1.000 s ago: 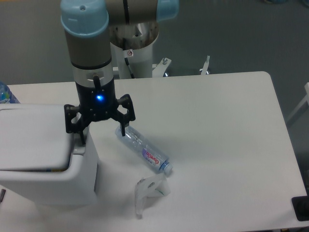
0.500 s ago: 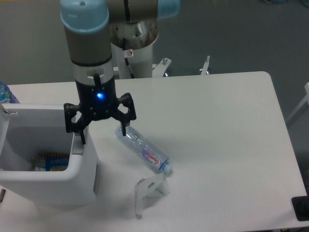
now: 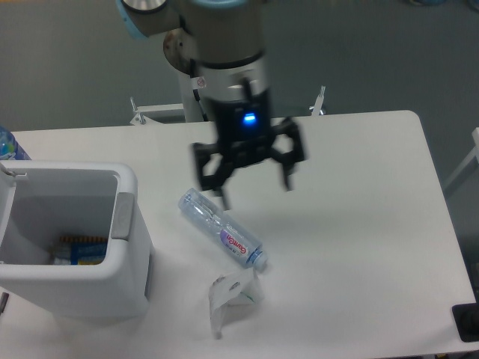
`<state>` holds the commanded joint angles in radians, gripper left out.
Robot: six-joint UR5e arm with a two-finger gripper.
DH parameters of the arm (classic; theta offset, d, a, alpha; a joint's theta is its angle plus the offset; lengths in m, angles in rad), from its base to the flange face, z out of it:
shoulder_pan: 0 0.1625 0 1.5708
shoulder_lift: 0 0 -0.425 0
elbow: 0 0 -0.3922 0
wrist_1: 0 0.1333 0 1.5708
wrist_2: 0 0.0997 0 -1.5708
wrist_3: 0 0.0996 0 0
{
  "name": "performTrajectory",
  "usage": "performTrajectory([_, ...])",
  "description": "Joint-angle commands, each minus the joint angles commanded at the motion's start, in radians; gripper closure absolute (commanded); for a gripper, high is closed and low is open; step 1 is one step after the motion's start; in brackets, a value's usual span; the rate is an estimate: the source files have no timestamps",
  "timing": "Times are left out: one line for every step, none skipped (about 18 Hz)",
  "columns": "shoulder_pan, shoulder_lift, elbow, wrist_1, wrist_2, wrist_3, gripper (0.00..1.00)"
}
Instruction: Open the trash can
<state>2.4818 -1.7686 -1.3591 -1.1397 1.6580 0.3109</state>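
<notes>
The trash can (image 3: 71, 247) sits at the tabletop's (image 3: 359, 247) front-left corner, lid up and inside exposed. The claw (image 3: 253, 178) hangs spread and empty above the bottle (image 3: 221, 228); dropping lower, it could knock the bottle rolling.

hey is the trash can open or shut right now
Open. The trash can shows its bare interior from above, with some packaging lying at the bottom, and no lid covers the opening. The grey push-button tab sits on its right rim.
</notes>
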Motion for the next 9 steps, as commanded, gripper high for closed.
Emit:
performTrajectory([0.011,-0.002,-0.003,-0.006,0.031,0.063,0.00])
performTrajectory([0.020,-0.002,-0.012,-0.012,0.066,0.138,0.00])
performTrajectory([0.032,-0.002,-0.018,-0.012,0.097,0.205,0.00])
performTrajectory([0.045,-0.003,-0.018,-0.012,0.114,0.262,0.00])
performTrajectory([0.061,-0.002,-0.024,-0.017,0.114,0.305,0.00])
performTrajectory([0.078,0.000,-0.040,-0.018,0.114,0.330,0.00])
performTrajectory([0.094,0.003,-0.055,-0.018,0.109,0.352,0.00])
performTrajectory([0.110,0.006,-0.060,-0.018,0.108,0.376,0.00])
performTrajectory([0.121,0.006,-0.060,-0.018,0.111,0.396,0.00])
